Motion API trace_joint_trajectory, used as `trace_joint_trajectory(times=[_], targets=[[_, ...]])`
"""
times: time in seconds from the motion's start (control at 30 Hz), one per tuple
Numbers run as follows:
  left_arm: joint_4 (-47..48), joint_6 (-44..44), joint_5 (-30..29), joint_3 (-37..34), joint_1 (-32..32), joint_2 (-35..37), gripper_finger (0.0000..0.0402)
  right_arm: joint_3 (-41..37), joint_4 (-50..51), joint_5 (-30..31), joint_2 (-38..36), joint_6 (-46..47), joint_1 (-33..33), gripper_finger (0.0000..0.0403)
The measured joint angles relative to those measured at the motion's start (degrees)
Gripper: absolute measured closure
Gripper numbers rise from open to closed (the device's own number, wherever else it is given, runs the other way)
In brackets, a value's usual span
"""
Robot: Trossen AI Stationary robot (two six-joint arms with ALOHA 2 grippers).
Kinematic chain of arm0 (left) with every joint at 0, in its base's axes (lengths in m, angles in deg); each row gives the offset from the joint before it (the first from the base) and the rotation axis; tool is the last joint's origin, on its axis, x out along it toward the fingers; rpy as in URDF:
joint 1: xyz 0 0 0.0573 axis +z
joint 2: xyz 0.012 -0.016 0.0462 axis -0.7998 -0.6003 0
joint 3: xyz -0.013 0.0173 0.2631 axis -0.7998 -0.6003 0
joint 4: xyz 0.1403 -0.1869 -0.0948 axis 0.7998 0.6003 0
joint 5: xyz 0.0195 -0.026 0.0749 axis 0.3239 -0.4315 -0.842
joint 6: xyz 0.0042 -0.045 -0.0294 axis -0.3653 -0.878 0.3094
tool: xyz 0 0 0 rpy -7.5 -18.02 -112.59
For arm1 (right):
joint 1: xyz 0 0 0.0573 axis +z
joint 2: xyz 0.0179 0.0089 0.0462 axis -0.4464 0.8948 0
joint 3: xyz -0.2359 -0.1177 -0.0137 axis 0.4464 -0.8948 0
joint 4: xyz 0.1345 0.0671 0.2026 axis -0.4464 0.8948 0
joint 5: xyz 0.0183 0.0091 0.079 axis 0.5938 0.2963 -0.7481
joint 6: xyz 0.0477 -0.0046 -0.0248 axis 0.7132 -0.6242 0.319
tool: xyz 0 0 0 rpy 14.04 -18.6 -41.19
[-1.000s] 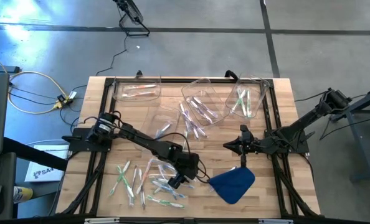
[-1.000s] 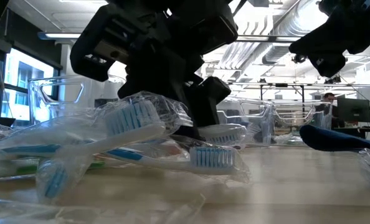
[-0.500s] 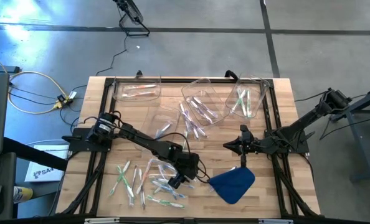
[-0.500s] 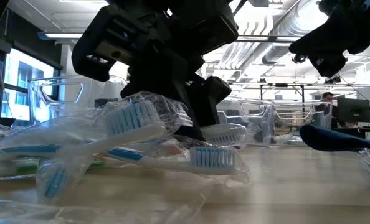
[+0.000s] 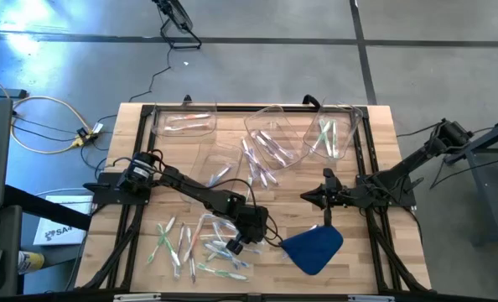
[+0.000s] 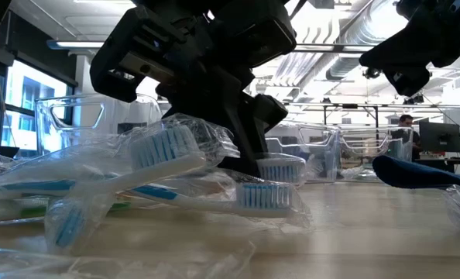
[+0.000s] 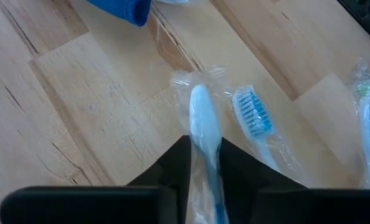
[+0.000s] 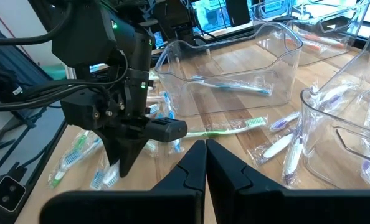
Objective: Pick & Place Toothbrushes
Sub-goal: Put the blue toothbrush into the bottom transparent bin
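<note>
We see the left gripper [image 7: 205, 163] closed around a wrapped toothbrush [image 7: 202, 127] near the table's [image 5: 375, 260] front edge, right gripper [image 5: 319, 198] fully closed, holding nothing.

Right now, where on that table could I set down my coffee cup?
Bare wood lies mid-table between the two arms, above the blue cloth, and at the near right corner. The loose toothbrushes crowd the near left; the clear bins fill the far edge.
</note>
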Motion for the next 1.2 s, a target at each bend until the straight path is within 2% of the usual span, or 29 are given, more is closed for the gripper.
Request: trace_joint_trajectory(times=[0.37, 0.63, 0.83, 1.03, 1.2], targets=[[-0.02, 0.00, -0.48, 0.00, -0.01, 0.04, 0.0393, 0.00, 0.07, 0.00, -0.02, -0.15, 0.00, 0.0399], [-0.04, -0.63, -0.52, 0.00, 0.00, 0.07, 0.0379, 0.00, 0.20, 0.00, -0.02, -0.17, 0.00, 0.0399], [-0.26, 1.20, -1.17, 0.00, 0.00, 0.07, 0.0394, 0.00, 0.24, 0.00, -0.02, -0.17, 0.00, 0.0399], [-3.13, 1.57, -1.35, 0.15, 0.02, 0.31, 0.0393, -0.02, 0.31, 0.00, -0.02, -0.17, 0.00, 0.0399], [0.37, 3.72, -1.01, 3.48, 0.04, 1.14, 0.0393, -0.02, 0.37, 0.00, -0.02, -0.17, 0.00, 0.0399]])
